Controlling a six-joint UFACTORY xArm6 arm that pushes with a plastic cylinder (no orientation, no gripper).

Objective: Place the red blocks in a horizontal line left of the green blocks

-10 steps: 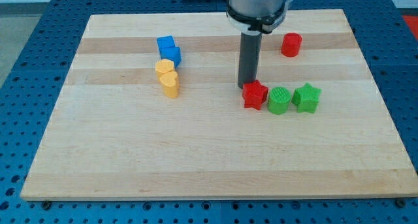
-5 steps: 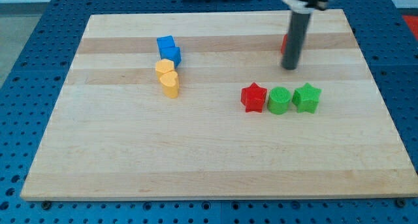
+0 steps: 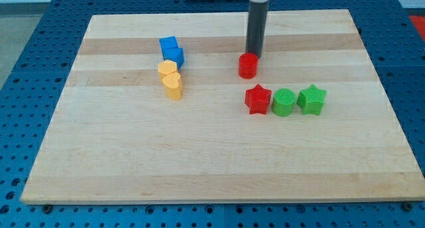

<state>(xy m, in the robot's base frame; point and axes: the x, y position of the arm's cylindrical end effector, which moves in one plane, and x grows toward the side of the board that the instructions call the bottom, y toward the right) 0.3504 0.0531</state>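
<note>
A red star block lies right of the board's middle, touching a green round block on its right. A green star block touches that one, so the three form a row. A red cylinder stands above the red star, a little to its left. My tip is at the cylinder's upper right edge, touching it or nearly so. The rod rises to the view's top.
Two blue blocks and two yellow blocks form a short column at the board's upper left of centre. The wooden board lies on a blue perforated table.
My tip left the red star, went up right to the red cylinder near the top right, and pushed it left and down to above the red star.
</note>
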